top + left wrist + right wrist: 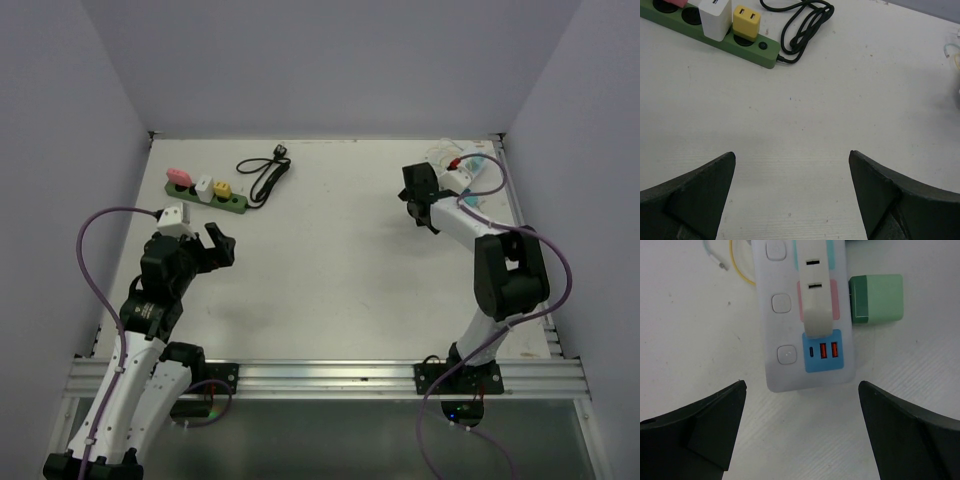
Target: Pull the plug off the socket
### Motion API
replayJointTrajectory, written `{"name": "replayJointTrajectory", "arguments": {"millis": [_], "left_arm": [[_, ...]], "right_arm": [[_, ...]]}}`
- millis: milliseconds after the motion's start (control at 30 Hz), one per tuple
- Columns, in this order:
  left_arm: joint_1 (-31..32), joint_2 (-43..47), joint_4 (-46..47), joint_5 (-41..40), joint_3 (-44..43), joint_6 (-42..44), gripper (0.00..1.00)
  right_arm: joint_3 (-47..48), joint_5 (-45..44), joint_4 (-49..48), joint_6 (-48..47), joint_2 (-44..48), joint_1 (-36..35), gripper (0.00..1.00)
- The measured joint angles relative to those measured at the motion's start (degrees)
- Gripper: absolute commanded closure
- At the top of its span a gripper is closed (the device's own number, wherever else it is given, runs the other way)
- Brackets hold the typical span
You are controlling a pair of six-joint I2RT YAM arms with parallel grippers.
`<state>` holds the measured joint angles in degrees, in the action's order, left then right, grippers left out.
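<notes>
A green socket strip [205, 198] lies at the far left of the table and carries a pink plug [180, 180], a white plug [203, 186] and a yellow plug [223, 189]. In the left wrist view the green socket strip [747, 47] is far ahead at upper left, with its white plug [715, 17] and yellow plug [746, 22]. My left gripper [791, 165] is open over bare table, well short of them. A white socket strip [790, 315] with a cream plug [817, 305] in it lies just ahead of my open right gripper [802, 390].
A coiled black cable [265, 175] runs from the green strip's right end. A green adapter [877, 297] lies against the white strip's right side, and loose thin wires [720, 257] lie to its left. Side walls close in the table.
</notes>
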<state>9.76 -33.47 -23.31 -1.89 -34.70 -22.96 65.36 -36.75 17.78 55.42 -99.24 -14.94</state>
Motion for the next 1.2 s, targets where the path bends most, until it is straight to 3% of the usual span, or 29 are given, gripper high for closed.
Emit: {"name": "replayJointTrajectory", "arguments": {"millis": [667,1200], "left_arm": [[0.0,-0.04,0.04,0.0,0.02,0.0,0.0],[-0.04,-0.55,0.09,0.02,0.22,0.0,0.0]], "right_arm": [[2.23,1.73,-1.33,2.34,-7.39,3.72,0.02],[-3.06,3.98,-9.9,-6.01,-5.49,4.22,0.51]]}}
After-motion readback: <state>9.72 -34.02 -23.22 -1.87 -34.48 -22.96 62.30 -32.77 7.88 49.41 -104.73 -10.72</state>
